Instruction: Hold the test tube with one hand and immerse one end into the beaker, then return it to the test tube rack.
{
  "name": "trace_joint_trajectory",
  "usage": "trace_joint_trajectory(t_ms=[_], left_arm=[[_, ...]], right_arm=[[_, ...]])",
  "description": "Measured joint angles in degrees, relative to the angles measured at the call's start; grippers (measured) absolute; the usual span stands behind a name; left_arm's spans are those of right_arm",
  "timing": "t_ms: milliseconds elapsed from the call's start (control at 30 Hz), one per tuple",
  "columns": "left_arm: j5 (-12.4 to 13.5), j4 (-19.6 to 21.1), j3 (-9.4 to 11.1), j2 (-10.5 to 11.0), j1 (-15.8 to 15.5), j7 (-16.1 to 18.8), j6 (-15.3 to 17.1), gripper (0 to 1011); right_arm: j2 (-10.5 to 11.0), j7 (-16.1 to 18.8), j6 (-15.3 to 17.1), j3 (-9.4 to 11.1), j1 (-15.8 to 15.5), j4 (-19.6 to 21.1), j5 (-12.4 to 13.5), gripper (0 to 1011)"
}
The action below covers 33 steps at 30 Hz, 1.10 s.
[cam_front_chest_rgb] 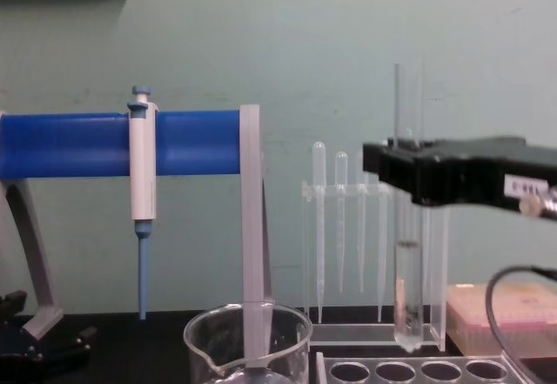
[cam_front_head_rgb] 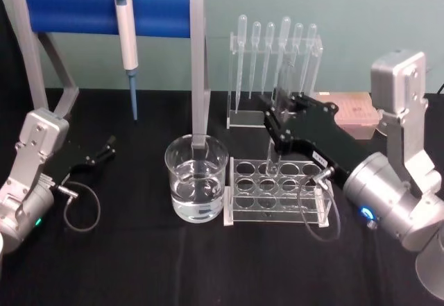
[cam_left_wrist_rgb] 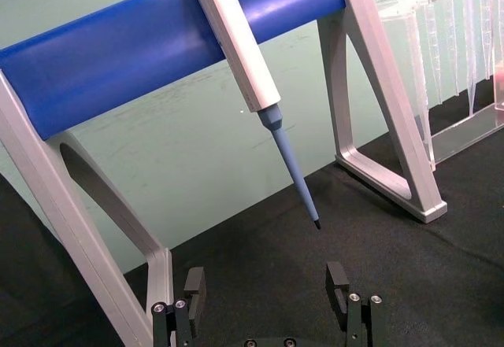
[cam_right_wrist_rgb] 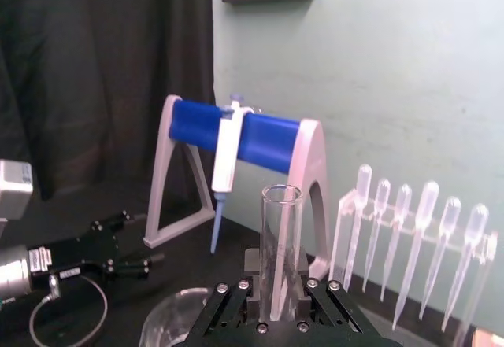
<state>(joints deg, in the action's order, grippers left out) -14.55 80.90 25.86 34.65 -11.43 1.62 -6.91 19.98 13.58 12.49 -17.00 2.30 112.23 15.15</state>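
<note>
My right gripper is shut on the test tube, a clear glass tube held upright. In the chest view the test tube hangs with its round bottom just above the holes of the clear rack. The right wrist view shows the tube rising between the black fingers. The beaker, partly filled with clear liquid, stands on the black table to the left of the rack, apart from the tube. My left gripper rests open at the far left, holding nothing.
A clear tube rack sits right of the beaker. Behind it stands a holder with several plastic pipettes. A grey stand with a blue bar carries a white-and-blue pipettor at the back left. A pink box lies at the back right.
</note>
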Motion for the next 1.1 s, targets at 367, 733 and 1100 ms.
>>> trace_joint_trajectory(t_ms=[367, 733, 1100], left_arm=[[0.0, 0.0, 0.0, 0.0, 0.0, 0.0, 0.0, 1000], [0.0, 0.0, 0.0, 0.0, 0.0, 0.0, 0.0, 1000], [0.0, 0.0, 0.0, 0.0, 0.0, 0.0, 0.0, 1000]], right_arm=[[-0.93, -0.39, -3.89, 0.45, -2.79, -2.65, -0.99, 225], [-2.5, -0.06, -7.34, 0.43, -2.16, -6.84, -2.74, 225], [-4.25, 0.66, -9.81, 0.37, -0.5, -11.06, -3.3, 225]])
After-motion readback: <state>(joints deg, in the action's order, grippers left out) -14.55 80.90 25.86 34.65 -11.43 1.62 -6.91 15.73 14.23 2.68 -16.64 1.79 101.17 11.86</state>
